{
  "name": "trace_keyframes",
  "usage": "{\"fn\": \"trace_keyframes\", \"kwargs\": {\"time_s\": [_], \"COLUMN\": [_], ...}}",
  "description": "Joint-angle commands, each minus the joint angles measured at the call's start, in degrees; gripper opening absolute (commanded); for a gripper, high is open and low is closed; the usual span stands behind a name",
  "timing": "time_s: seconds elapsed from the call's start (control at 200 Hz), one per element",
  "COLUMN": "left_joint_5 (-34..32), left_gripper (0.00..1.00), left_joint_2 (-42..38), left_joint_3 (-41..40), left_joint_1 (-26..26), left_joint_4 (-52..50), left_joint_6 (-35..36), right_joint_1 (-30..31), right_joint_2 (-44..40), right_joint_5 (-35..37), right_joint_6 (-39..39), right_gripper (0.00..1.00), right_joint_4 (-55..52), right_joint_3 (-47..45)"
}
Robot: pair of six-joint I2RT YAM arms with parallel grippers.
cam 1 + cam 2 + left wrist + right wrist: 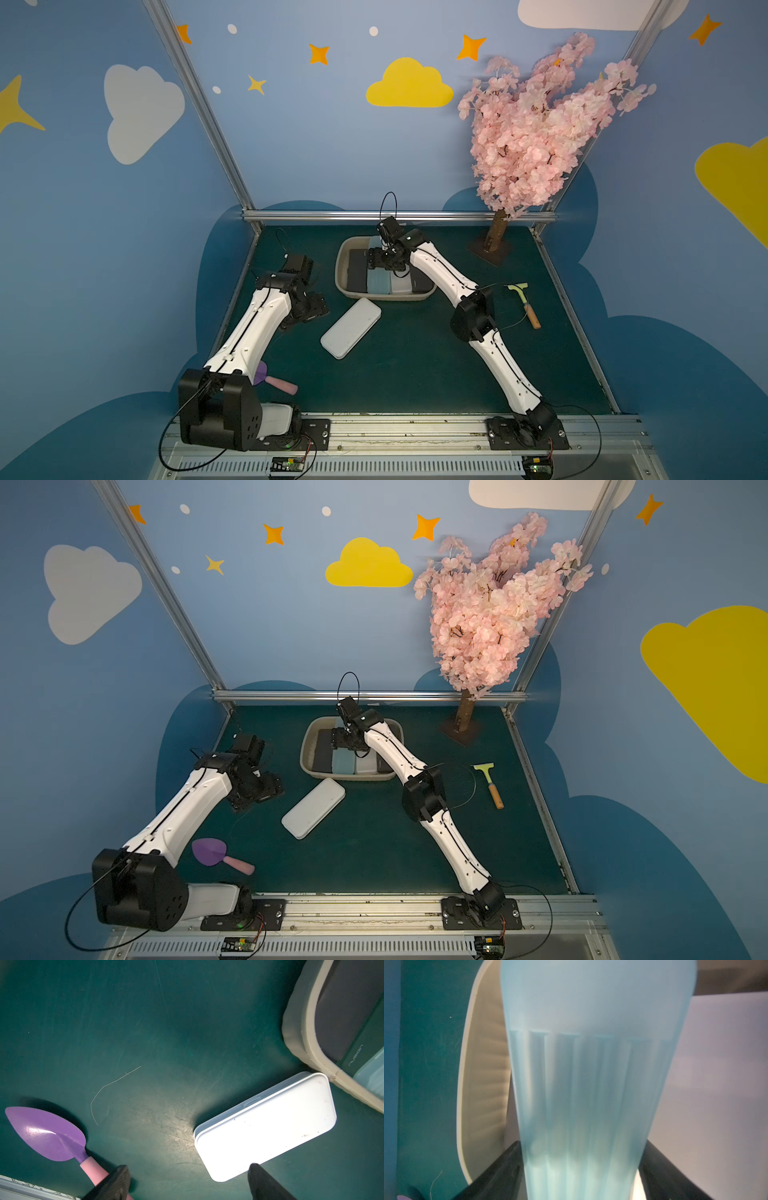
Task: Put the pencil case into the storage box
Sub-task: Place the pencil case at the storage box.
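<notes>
Placement step: the right claw (pixel 581 1145) straddles the blue case (pixel 379 282) in the storage box (pixel 341 266); its grip cannot be told. Next, the open left claw (pixel 188 1167) should take the white case (pixel 351 328) just beside the box.

purple trowel (pixel 216 852) flat on mat (pixel 374 854) | green-headed scraper (pixel 490 783) flat, well apart | pink blossom tree (pixel 486 617) upright, far corner

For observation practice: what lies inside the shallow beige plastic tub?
The beige tub holds four cases side by side: a dark case, a translucent light-blue case, a white case, another dark case. The right gripper and arm hide much of the last three.
</notes>
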Motion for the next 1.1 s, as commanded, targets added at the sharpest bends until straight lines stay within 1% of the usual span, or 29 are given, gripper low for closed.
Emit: {"fn": "trace_keyframes", "kwargs": {"time_s": [0.0,0.335,0.491,0.566,0.631,0.726,0.821,0.896,0.966,1.026,1.091], "left_joint_5": [-0.22,0.04,0.04,0.36,1.34,4.04,7.02,9.52,11.47,12.62,13.85], "left_gripper": [0.92,0.92,0.92,0.92,0.92,0.92,0.92,0.92,0.92,0.92,0.92], "left_joint_2": [-0.92,-1.14,-1.22,-1.0,-0.6,0.48,1.73,2.65,3.52,4.31,5.22], "left_joint_3": [-0.66,-0.73,-0.72,-0.73,-0.94,-1.03,-1.79,-2.8,-3.61,-4.3,-4.83], "left_joint_1": [0.26,0.28,0.25,0.21,0.27,0.26,0.31,0.25,0.18,0.17,0.16], "left_joint_4": [-0.49,-0.1,0.04,0.43,1.17,2.48,4.51,6.63,8.39,9.8,11.36], "left_joint_6": [0.27,0.22,0.48,0.76,1.12,2.8,3.81,4.77,5.58,6.17,6.93], "right_joint_1": [1.08,0.88,0.95,1.0,0.96,0.65,0.02,-0.28,-0.44,-0.54,-0.74], "right_joint_2": [2.04,1.44,-0.51,-3.26,-7.07,-14.01,-20.02,-23.89,-27.14,-29.24,-30.92], "right_joint_5": [-3.92,-3.42,-1.09,1.12,4.02,7.77,9.24,7.83,4.42,-0.24,-6.96], "right_joint_6": [0.62,0.55,-0.09,-0.58,-0.78,-0.71,0.44,1.53,4.17,7.99,12.07], "right_gripper": [0.84,0.89,0.9,0.91,0.93,0.96,0.98,0.99,0.98,0.96,0.92], "right_joint_4": [-3.34,-3.68,-3.69,-3.36,-2.64,-0.27,0.55,0.53,0.52,0.44,0.51], "right_joint_3": [0.35,0.01,-0.15,-1.46,-4.49,-12.28,-18.34,-22.69,-27.22,-30.57,-34.55]}}
